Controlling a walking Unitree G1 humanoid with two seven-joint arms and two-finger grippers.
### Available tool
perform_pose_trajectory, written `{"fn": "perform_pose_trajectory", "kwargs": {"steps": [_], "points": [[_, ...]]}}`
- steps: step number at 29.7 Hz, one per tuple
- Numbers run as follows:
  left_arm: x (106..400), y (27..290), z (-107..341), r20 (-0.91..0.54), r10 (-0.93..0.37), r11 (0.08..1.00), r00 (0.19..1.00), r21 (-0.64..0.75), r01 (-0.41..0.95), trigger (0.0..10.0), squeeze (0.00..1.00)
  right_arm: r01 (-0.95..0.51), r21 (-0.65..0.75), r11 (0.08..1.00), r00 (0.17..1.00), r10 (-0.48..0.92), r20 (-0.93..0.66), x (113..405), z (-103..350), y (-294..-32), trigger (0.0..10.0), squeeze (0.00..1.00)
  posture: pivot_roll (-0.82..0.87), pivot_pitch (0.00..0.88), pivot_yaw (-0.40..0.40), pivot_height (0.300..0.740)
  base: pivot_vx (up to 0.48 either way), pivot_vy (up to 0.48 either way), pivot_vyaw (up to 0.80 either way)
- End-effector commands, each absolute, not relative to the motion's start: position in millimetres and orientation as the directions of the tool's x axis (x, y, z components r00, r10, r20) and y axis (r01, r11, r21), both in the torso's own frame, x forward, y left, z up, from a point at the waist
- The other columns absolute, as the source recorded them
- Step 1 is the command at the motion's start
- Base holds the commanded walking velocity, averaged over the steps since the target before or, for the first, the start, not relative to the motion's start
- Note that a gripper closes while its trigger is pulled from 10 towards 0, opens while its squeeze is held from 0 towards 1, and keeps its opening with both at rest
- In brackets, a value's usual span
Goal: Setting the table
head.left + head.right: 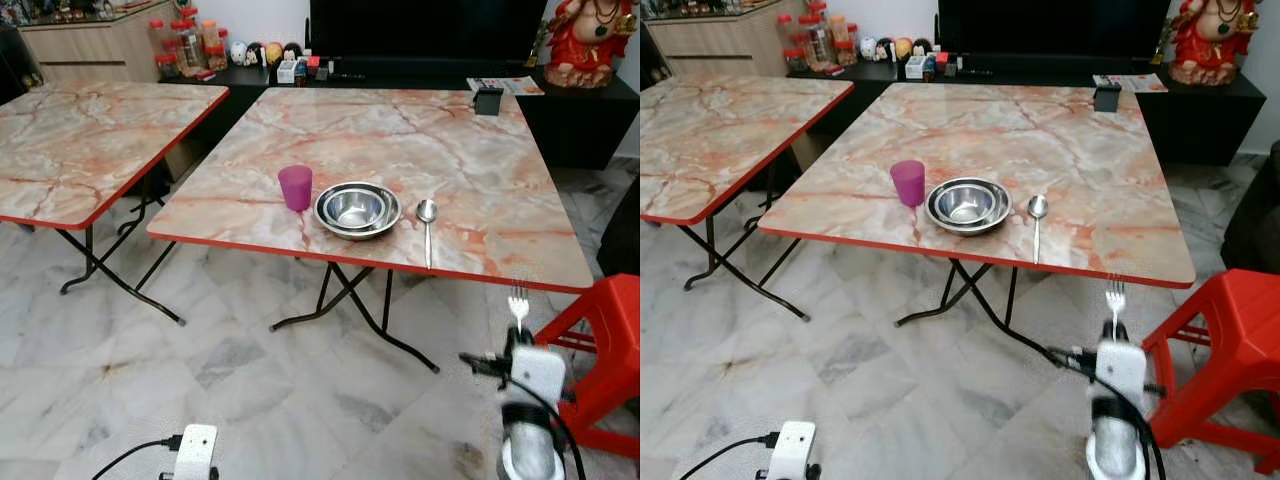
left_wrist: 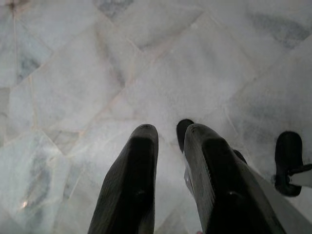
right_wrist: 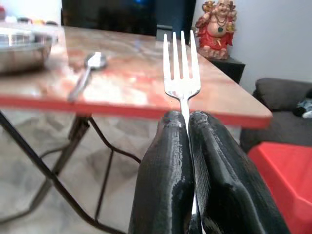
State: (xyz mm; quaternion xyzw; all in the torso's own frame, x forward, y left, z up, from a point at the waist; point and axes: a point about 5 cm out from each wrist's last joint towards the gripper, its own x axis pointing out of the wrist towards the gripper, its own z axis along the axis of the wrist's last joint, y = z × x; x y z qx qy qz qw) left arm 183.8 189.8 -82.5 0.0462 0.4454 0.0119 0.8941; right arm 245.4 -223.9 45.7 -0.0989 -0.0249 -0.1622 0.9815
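Two black fingers of your right claw (image 3: pixel 187 146) pinched a fork (image 3: pixel 181 63) about level, short of the tabletop (image 1: pixel 480 170). Your left claw (image 2: pixel 168 170) hung slightly parted over the floor (image 2: pixel 73 73).

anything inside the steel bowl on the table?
The outer steel bowl holds a smaller steel bowl nested in it; the inner bowl looks empty. Whatever lies between the two bowls is covered. The right pincer holds a fork short of the table.

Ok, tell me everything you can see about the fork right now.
The fork looks like shiny silver metal with four tines, held about level with tines forward. The right pincer is shut on its handle, black fingers hiding most of it. It is in the air below and short of the table's red near edge, beside the red stool.
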Motion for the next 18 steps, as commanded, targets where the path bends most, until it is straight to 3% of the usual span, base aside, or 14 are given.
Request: {"fn": "perform_pose_trajectory", "kwargs": {"steps": [1, 8, 18], "points": [[186, 192, -81, -0.788, 0.071, 0.996, 0.612, 0.093, 0.004, 10.0, 0.0, 0.317, -0.159, 0.935, 0.947, -0.303, 0.106, 257, 57, -220, 10.0, 0.0, -0.12, 0.0, 0.052, 0.74, 0.0, 0.0, 0.0], [184, 194, -82, -0.787, 0.088, 0.995, 0.611, 0.098, -0.016, 10.0, 0.0, 0.287, -0.099, 0.953, 0.953, -0.273, 0.129, 280, 78, -212, 10.0, 0.0, -0.12, 0.0, 0.045, 0.74, 0.0, 0.0, 0.0], [182, 193, -83, -0.789, 0.088, 0.995, 0.608, 0.096, -0.019, 10.0, 0.0, 0.267, -0.069, 0.961, 0.959, -0.258, 0.114, 287, 84, -208, 10.0, 0.0, -0.11, 0.0, 0.038, 0.74, 0.267, 0.0, 0.0]]}}
